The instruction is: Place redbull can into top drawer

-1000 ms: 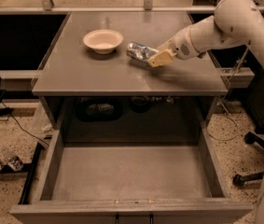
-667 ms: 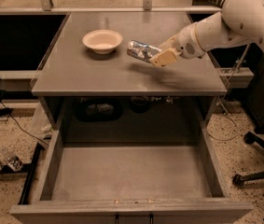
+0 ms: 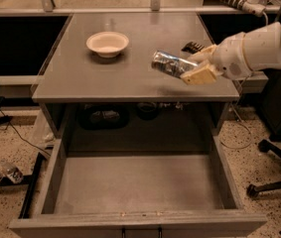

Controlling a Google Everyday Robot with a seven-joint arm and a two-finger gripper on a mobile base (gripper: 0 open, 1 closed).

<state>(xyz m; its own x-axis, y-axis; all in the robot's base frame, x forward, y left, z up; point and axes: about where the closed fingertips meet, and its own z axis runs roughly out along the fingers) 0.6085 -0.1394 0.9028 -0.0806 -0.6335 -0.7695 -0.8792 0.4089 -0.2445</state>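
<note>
The redbull can is a slim shiny silver can, held tilted on its side above the right part of the grey tabletop. My gripper is shut on the can's right end, its cream fingers on either side of it. The white arm comes in from the right. The top drawer is pulled wide open below the table's front edge, with a bare flat grey floor. The can is above the table, behind the drawer opening.
A white bowl stands on the table's back left. A dark ribbed bar lies behind the gripper. A chair base stands on the floor at right; cables and bottles lie at left.
The gripper has lifted the can off the tabletop and carried it toward the table's front, with the arm moving the same way. The bowl and drawer have not moved.
</note>
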